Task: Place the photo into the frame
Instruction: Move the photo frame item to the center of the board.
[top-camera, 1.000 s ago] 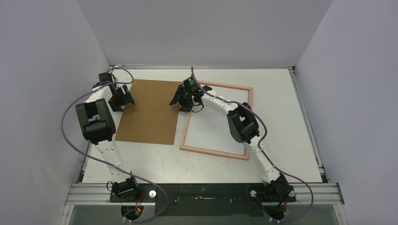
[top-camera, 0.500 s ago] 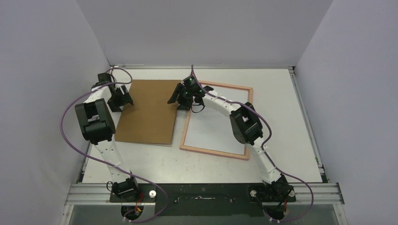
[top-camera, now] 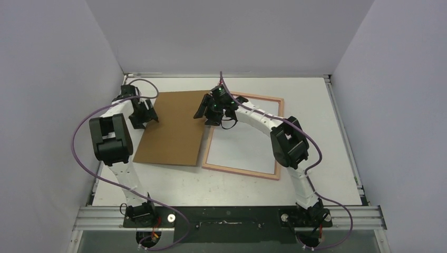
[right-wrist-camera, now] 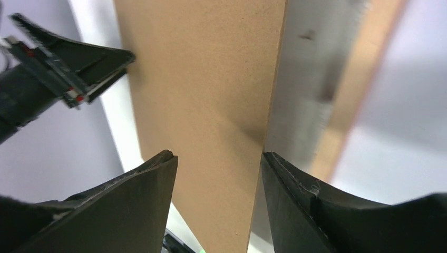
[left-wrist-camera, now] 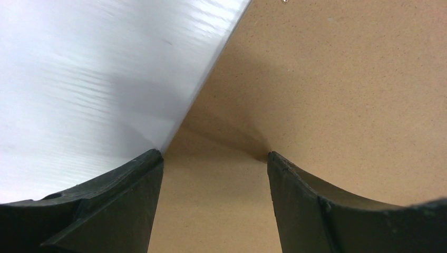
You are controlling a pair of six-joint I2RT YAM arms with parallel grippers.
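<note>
The frame (top-camera: 240,172) lies flat on the table (top-camera: 337,158), just right of my right gripper (top-camera: 210,117). That gripper's jaws stand wide apart over the right edge of the brown board (top-camera: 171,132), holding that edge up. My left gripper (top-camera: 146,121), equally spread, holds the board's left edge.

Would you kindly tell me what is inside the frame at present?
Inside the frame, only a plain white surface shows; what it is I cannot tell. The right arm and its tool cover the opening's far left corner, so that part is hidden.
</note>
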